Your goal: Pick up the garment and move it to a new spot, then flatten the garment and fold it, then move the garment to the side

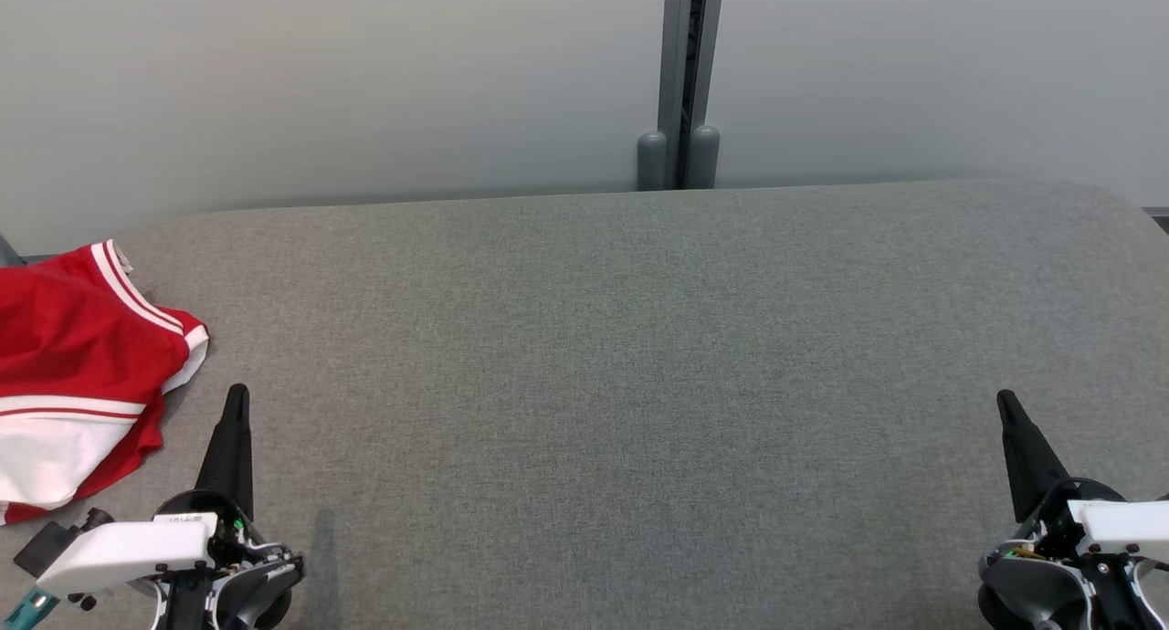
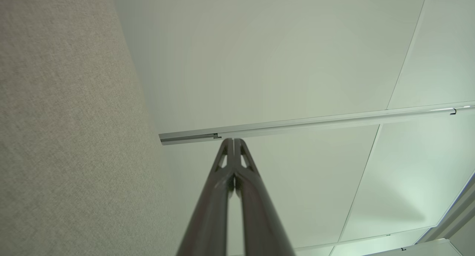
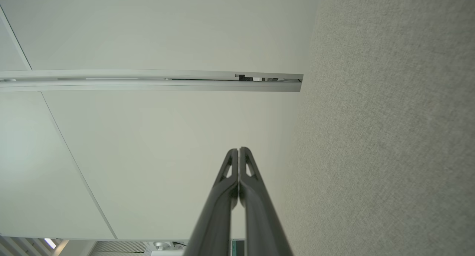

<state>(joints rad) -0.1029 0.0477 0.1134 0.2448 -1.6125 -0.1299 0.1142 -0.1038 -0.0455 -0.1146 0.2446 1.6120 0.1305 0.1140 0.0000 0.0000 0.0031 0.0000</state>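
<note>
Far left, the crumpled garment [image 1: 73, 374] runs near-to-far.

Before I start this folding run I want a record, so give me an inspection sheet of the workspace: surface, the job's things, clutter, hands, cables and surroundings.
Surface: grey fabric-covered table, flat, with rounded far corners.
Job's things: red and white garment, crumpled at the table's left edge, partly cut off by the head view, not held.
Clutter: nothing seen.
Hands: left hand shut and empty, near the garment but apart from it; right hand shut and empty, over bare table at the lower right.
Cables: nothing seen.
Surroundings: pale wall panels behind the table, joined by a grey vertical post.
</note>
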